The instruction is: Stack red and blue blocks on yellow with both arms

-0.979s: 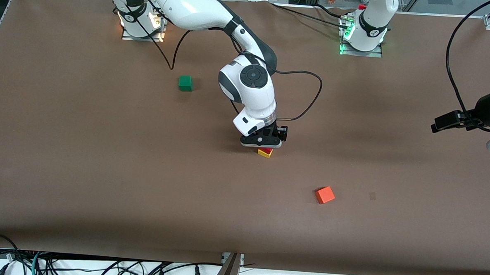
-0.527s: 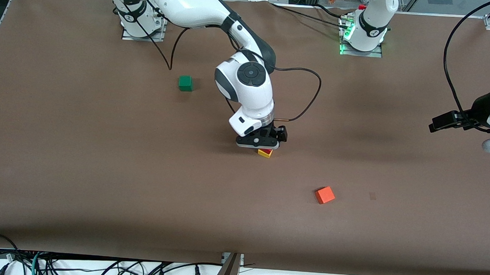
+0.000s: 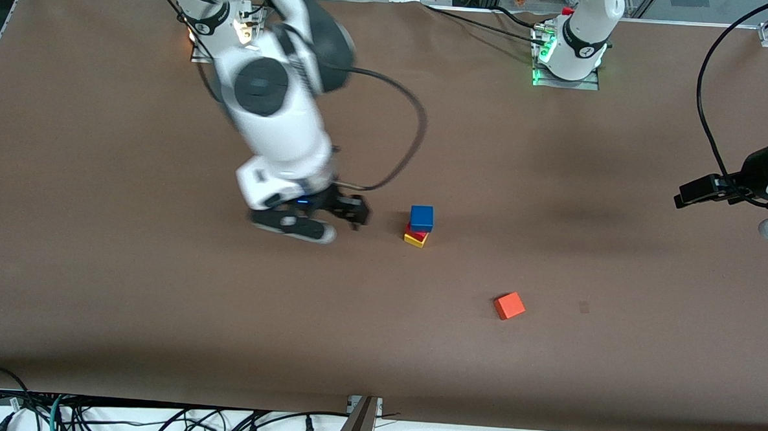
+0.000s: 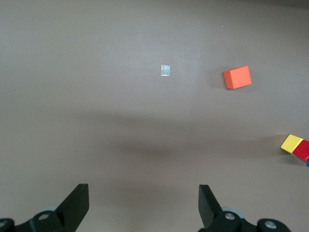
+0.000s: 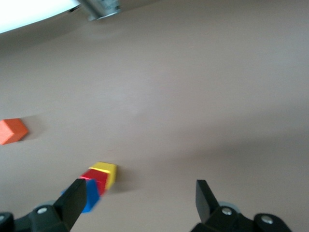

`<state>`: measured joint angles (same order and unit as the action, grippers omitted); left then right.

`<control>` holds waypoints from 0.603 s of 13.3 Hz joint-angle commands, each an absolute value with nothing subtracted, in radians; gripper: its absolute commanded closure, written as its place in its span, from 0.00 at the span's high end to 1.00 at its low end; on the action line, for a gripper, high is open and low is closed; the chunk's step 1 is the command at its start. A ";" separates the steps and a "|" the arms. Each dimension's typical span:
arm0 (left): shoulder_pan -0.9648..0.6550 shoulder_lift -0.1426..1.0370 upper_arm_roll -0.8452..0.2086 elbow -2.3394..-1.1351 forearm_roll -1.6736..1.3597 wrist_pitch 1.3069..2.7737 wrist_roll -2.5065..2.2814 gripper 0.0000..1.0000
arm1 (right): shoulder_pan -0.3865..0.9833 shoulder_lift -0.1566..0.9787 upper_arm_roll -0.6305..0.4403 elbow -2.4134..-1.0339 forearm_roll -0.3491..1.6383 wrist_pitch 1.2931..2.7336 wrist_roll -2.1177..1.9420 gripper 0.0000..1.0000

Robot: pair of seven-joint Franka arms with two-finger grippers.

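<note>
The blue block point(image 3: 421, 218) topped the red block point(image 3: 415, 232) on the yellow cube point(image 3: 415, 239). The right gripper point(image 3: 306, 226) hung beside the stack, spread wide and empty. The left gripper point(image 4: 143, 209) waited, wide apart, at the left arm's end of the table point(image 3: 97, 261).

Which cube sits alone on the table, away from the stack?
The orange cube: nearer the camera than the stack, touching nothing. Blue, red and yellow are stacked.

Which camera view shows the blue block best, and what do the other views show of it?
The front view shows it best: the blue block is whole, on top of the red block, which sits on the yellow block. The right wrist view shows it blurred and partly hidden by a finger. The left wrist view shows only a sliver at the picture's edge.
</note>
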<state>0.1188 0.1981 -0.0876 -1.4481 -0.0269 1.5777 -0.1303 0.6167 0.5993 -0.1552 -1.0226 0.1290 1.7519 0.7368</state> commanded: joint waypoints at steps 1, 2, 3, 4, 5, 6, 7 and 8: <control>0.120 0.193 -0.087 -1.443 -0.034 1.583 -0.109 1.00 | 0.586 0.384 -0.211 -1.234 0.163 1.677 0.573 1.00; 0.121 0.193 -0.087 -1.442 -0.034 1.583 -0.109 1.00 | 0.574 0.320 -0.250 -1.286 0.182 1.636 0.499 1.00; 0.121 0.192 -0.087 -1.442 -0.034 1.582 -0.109 1.00 | 0.574 0.270 -0.302 -1.320 0.186 1.576 0.429 1.00; 0.120 0.193 -0.087 -1.442 -0.032 1.582 -0.110 1.00 | 0.574 0.235 -0.345 -1.336 0.187 1.527 0.361 1.00; 0.118 0.193 -0.087 -1.440 -0.032 1.582 -0.110 1.00 | 0.574 0.204 -0.389 -1.348 0.187 1.484 0.303 1.00; 0.118 0.193 -0.087 -1.439 -0.032 1.582 -0.106 1.00 | 0.575 0.178 -0.428 -1.362 0.187 1.447 0.261 1.00; 0.114 0.193 -0.087 -1.430 -0.031 1.578 -0.106 1.00 | 0.575 0.158 -0.469 -1.374 0.186 1.421 0.224 1.00; 0.110 0.193 -0.087 -1.430 -0.029 1.578 -0.106 1.00 | 0.575 0.141 -0.507 -1.390 0.184 1.404 0.162 1.00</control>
<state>0.1175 0.1981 -0.0898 -1.4433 -0.0269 1.5794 -0.1293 0.5617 0.1973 -0.4535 -1.3183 0.1671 1.4230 0.2440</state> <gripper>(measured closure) 0.000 0.000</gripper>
